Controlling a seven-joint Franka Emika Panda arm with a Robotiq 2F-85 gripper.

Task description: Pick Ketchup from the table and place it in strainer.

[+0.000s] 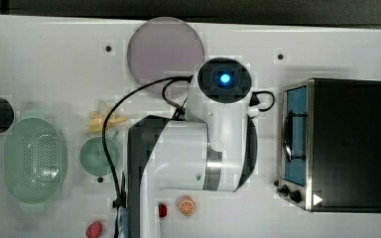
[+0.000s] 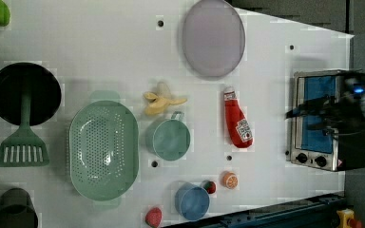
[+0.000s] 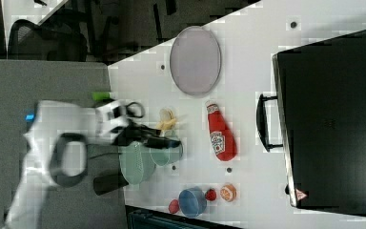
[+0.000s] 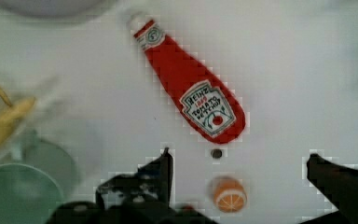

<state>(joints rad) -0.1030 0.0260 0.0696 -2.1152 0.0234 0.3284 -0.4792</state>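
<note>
Ketchup flat on desk, cap toward 12 o'clock in left view, approx 3 o'clock of strainer, green cup between. Fingers spread wide, empty, above bottle's base end, prob lining up to straddle body.
</note>
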